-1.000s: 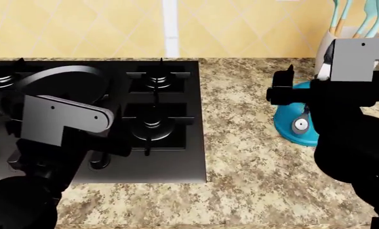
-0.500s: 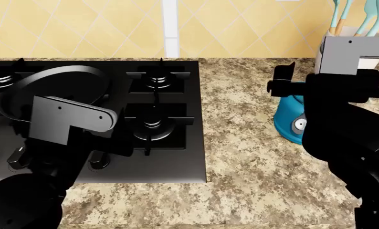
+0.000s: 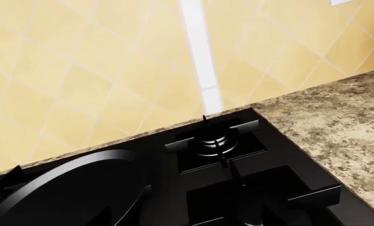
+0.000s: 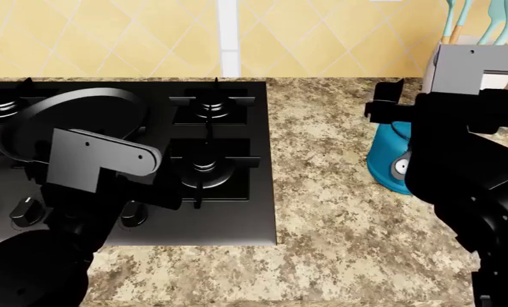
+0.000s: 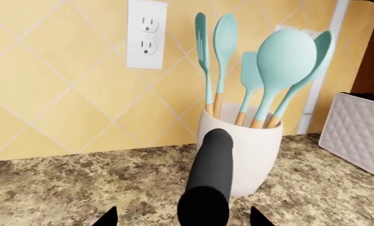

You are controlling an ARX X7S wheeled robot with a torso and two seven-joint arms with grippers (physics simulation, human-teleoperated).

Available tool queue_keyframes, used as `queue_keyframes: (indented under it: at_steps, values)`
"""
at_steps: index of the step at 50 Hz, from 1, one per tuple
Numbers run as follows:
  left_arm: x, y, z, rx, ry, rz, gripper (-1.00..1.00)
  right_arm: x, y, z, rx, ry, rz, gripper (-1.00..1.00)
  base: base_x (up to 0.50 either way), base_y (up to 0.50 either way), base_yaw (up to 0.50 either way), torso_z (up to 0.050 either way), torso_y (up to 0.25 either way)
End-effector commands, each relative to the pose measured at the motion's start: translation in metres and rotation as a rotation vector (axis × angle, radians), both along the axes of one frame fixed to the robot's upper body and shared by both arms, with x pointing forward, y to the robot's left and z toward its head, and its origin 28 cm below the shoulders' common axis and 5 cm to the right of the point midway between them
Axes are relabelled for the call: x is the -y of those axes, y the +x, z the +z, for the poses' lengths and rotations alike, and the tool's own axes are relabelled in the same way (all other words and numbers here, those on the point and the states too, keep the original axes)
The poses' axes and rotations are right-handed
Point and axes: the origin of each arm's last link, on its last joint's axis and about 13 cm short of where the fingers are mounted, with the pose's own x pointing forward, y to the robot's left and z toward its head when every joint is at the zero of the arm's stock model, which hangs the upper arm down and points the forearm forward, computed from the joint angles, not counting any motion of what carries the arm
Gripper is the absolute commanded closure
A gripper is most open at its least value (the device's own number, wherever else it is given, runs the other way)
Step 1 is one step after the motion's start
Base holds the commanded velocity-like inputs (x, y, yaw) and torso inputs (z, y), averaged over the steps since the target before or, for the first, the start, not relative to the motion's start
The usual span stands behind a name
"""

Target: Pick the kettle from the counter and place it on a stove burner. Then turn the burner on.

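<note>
Granite counter (image 4: 340, 192) runs across the head view below yellow diagonal tile, with the black cooktop (image 4: 237, 227) set into its left half. At the right edge of that view stands the kettle (image 4: 386, 160), upright on the stone and well apart from the hob, mostly hidden behind the right arm. The right gripper (image 5: 182, 217) sits low over it: in the right wrist view the black handle top (image 5: 209, 183) rises centrally between two dark fingertips (image 5: 106, 219) spread to either side, not touching it, evidently lined up to close on the grip. Just behind stands the white utensil jar (image 5: 262, 146). The small stove burner (image 4: 205, 167) at mid-frame lies bare, a likely destination; the black pan (image 4: 83, 118) covers the larger one. The left gripper's jaw state cannot be told; it hangs over the hob's knobs (image 4: 25, 211).
</note>
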Motion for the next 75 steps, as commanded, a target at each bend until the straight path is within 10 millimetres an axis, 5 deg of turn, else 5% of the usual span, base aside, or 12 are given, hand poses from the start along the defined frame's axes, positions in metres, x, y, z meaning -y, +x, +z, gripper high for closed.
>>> queue_keyframes:
  at_steps: [1, 2, 26, 50, 75]
  values:
    - [0.0, 0.001, 0.0, -0.004, 0.003, 0.0, -1.0, 0.001, 0.004, -0.001, -0.003, 0.003, 0.007, -1.0, 0.0, 0.0, 0.0, 0.0, 0.0]
    - [0.0, 0.001, 0.0, -0.004, 0.003, 0.0, -1.0, 0.001, 0.003, 0.0, -0.002, 0.003, 0.005, 1.0, 0.0, 0.0, 0.0, 0.0, 0.0]
    - [0.003, 0.0, 0.006, 0.002, 0.004, -0.012, -1.0, 0.002, 0.004, 0.005, 0.037, -0.021, 0.02, 1.0, 0.0, 0.0, 0.0, 0.0, 0.001]
    - [0.001, -0.016, 0.018, 0.049, -0.001, 0.011, -1.0, -0.002, -0.005, 0.058, 0.226, -0.049, 0.075, 1.0, 0.0, 0.0, 0.0, 0.0, 0.002]
    - [-0.003, -0.019, 0.019, 0.068, -0.003, 0.028, -1.0, -0.011, -0.012, 0.059, 0.277, -0.023, 0.229, 1.0, 0.0, 0.0, 0.0, 0.0, 0.002]
